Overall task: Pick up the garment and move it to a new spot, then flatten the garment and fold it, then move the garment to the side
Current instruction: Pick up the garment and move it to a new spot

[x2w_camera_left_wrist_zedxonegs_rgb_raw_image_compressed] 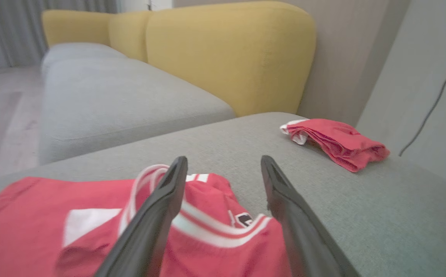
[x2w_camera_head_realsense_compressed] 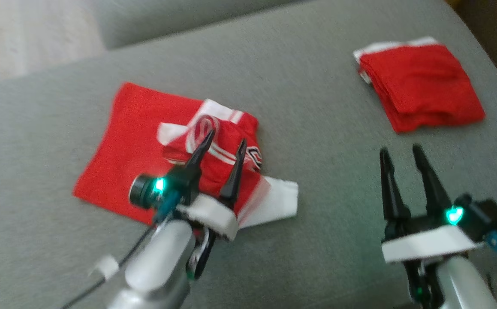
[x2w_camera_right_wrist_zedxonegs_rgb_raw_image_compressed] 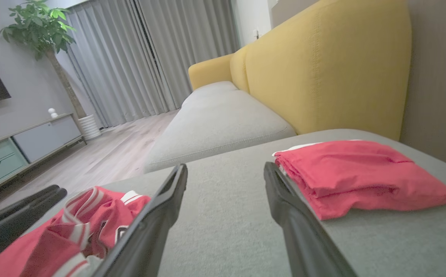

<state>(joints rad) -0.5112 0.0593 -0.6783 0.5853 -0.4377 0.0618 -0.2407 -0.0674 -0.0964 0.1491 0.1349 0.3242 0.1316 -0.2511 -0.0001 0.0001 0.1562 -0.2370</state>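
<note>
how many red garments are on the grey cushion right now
2. A rumpled red and white jersey lies centre-left, beneath the open left gripper. A folded red garment sits apart at the far right. More could be hidden in its folds.

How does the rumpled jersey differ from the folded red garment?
The jersey lies loose and bunched; the folded garment is a neat layered square. The jersey shows white stripes and panels; the folded garment is nearly all red, with white only along one edge. Both are red and lie on the grey cushion.
</note>
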